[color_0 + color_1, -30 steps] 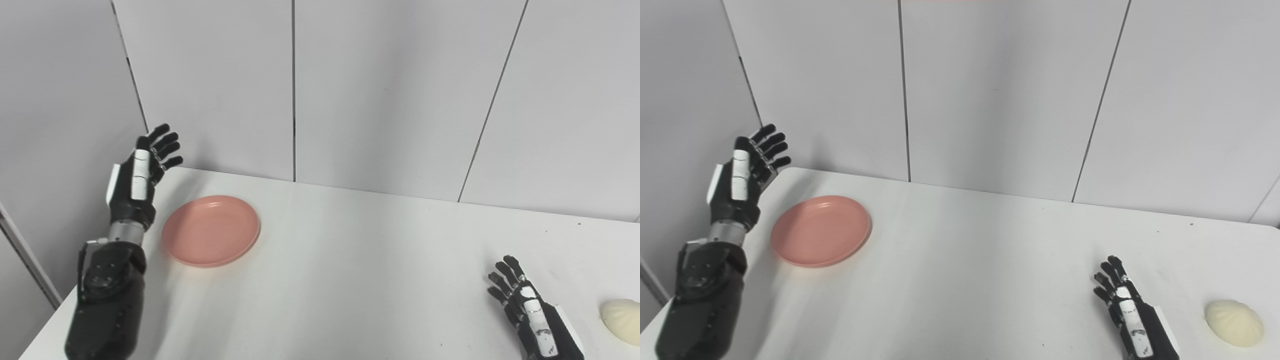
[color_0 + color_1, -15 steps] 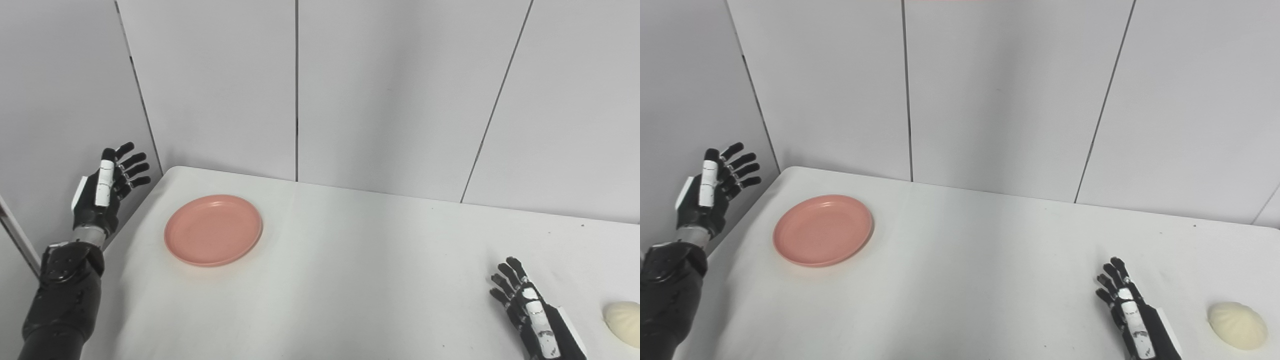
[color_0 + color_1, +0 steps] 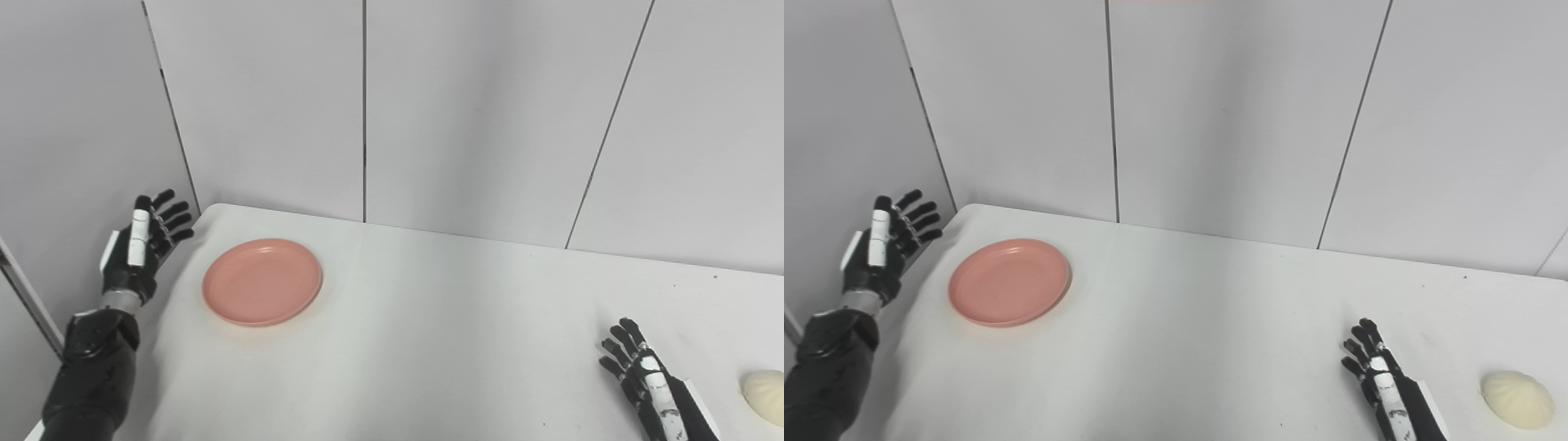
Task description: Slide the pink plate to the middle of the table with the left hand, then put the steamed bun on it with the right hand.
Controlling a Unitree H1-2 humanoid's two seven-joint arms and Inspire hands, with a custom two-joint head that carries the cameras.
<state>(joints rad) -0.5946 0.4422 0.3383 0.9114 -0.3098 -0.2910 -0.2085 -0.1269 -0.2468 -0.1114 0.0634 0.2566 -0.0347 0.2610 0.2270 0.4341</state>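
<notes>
Over on the far left of the desk (image 3: 465, 343) sits the pink plate (image 3: 262, 281), flat, with nothing in it, so neither step of the job looks done yet. The left hand (image 3: 142, 245) hangs just off the desk's left edge, raised, fingers spread and gripping nothing, close to the plate but not touching it. The bun (image 3: 1517, 399) is way over at the near right corner, well apart from the plate, and the right hand (image 3: 1381, 380) rests just left of it, fingers apart and empty too.

What could go wrong, imo: the left hand is outside the desk edge, so coming in low could clip the edge or corner. If it pushes the rim off-centre, the plate will probably spin or veer instead of sliding straight. Press down on the rim and a light plate like that could tip. It's also fairly near the far edge, so a push angled away could send it toward the wall. And the bun looks soft, so a hard squeeze could dent it.
</notes>
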